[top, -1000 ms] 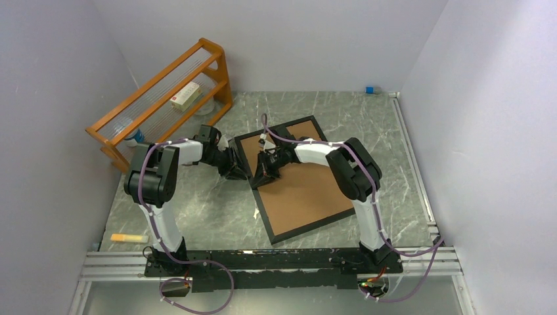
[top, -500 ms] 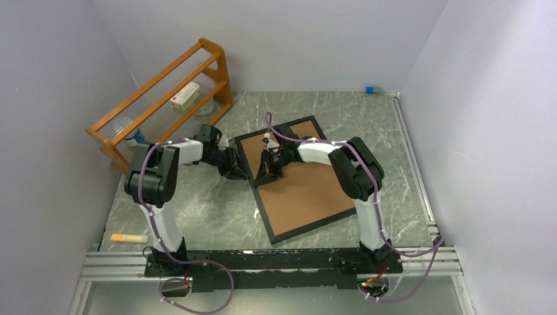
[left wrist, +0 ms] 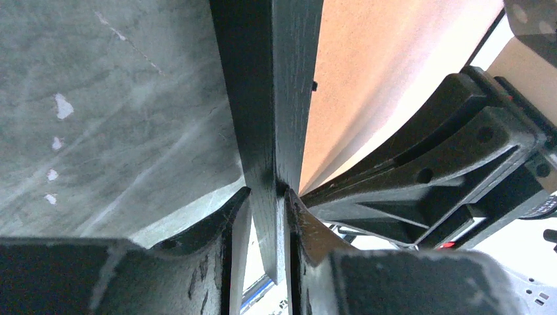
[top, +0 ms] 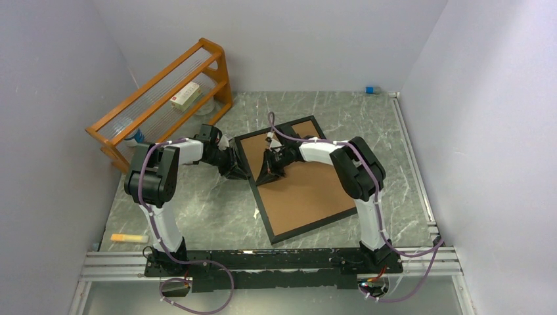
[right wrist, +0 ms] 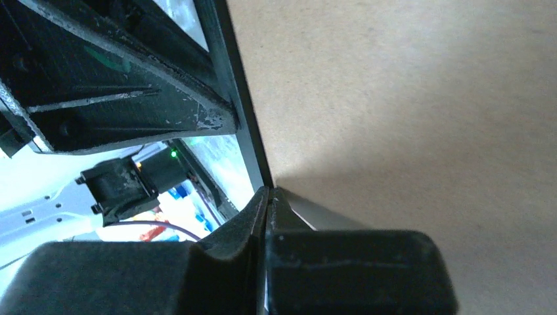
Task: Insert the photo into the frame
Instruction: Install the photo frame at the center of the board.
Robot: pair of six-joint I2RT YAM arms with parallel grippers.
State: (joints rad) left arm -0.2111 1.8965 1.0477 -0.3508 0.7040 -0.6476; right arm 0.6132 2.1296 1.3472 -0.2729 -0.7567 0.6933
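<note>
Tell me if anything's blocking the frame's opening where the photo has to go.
Yes. The brown backing board lies in the frame, covering its whole opening. The right gripper's shut, empty fingertips touch the board's left edge, and the left gripper clamps the black border beside it. The photo shows in no view.

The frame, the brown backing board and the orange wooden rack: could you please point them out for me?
frame [top: 312,226], top external view, on its near black border.
brown backing board [top: 305,193], top external view, on its bare middle.
orange wooden rack [top: 226,79], top external view, on its far end post.
</note>
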